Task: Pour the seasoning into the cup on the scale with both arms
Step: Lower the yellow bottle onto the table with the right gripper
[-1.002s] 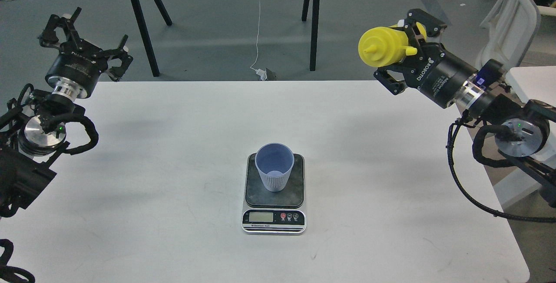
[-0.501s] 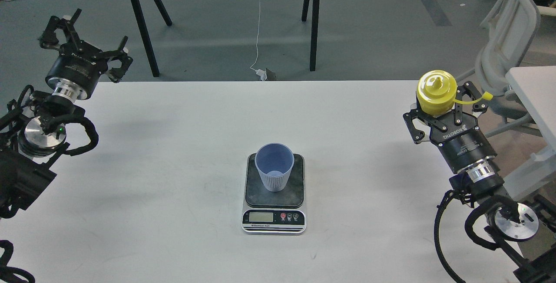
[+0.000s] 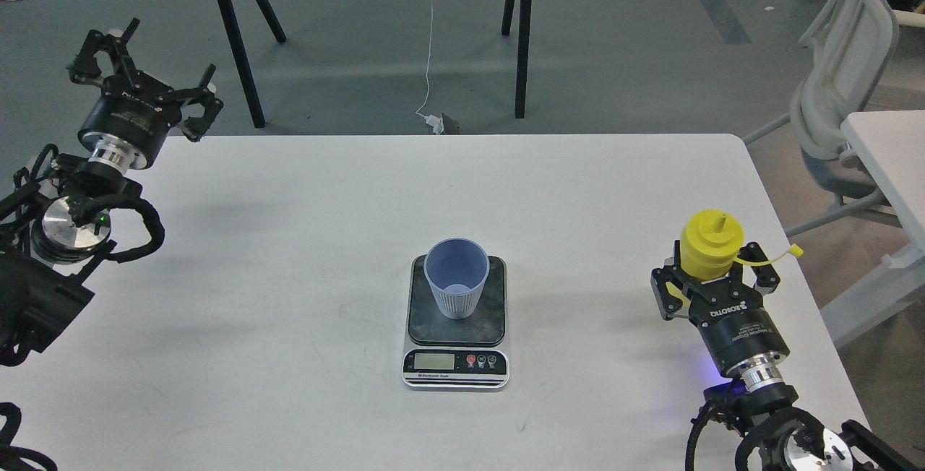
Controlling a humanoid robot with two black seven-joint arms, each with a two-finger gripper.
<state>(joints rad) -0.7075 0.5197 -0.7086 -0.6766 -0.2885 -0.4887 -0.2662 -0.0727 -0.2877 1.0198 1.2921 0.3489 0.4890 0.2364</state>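
White table point(image 3: 289, 254) over grey floor, black trestle legs point(image 3: 238, 45) beyond the far edge, pale chair point(image 3: 831, 117) off to the right. Near the front centre, scale point(image 3: 456, 363) with cup point(image 3: 456, 287) upright on its dark platform, open mouth up, apparently empty. Right gripper point(image 3: 712, 279) low near the table's right edge, well apart from the cup, fingers clamped around seasoning point(image 3: 712, 243), bottle upright, nozzle up, tethered cap dangling off to the right. Left gripper point(image 3: 144, 74) raised over the far left corner, fingers spread wide, holding nothing. Judged step: bottle grasped and uncapped, pour already over, nothing visible in the cup. Next move calls for lowering the bottle upright to the table on the right and letting it go
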